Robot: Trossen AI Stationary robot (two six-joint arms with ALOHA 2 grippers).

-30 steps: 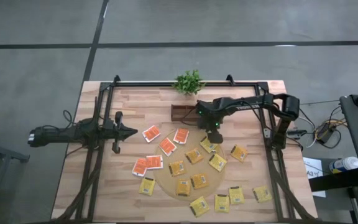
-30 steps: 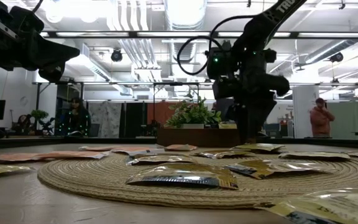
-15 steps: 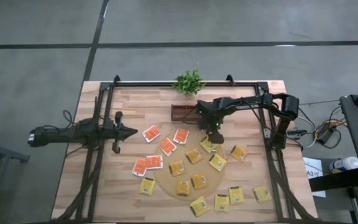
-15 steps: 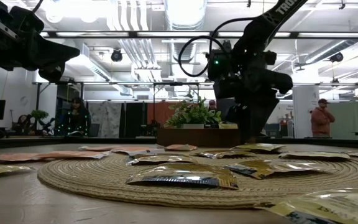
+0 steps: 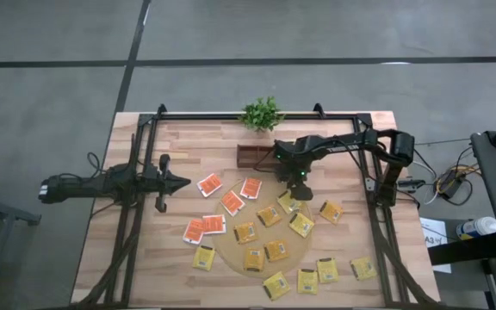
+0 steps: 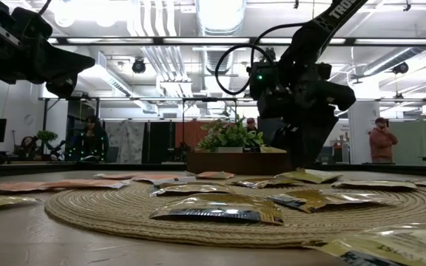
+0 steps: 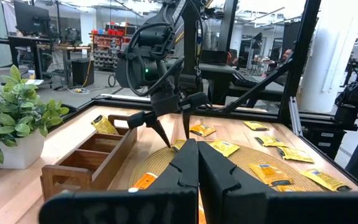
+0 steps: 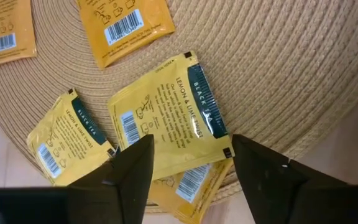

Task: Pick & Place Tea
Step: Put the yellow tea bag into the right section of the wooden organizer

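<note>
A: Where was the right gripper (image 8: 188, 163)?
B: Hovering over the round woven mat (image 5: 231, 250), fingers spread wide around nothing, straddling a yellow tea packet (image 8: 166, 118) that lay flat on the mat's edge, overlapping another yellow one.
A: And the rest of the tea?
B: Yellow packets were scattered over the mat and table (image 5: 179, 146), orange-red packets (image 5: 232, 202) beside the mat.
A: The left gripper (image 7: 197, 163)?
B: Pinched closed, empty, waiting at the table's left side

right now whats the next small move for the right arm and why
Probably lower straight down and close. The right gripper hangs open above a yellow tea packet at the round mat's edge, fingers on either side of its lower edge, nothing held yet.
</note>
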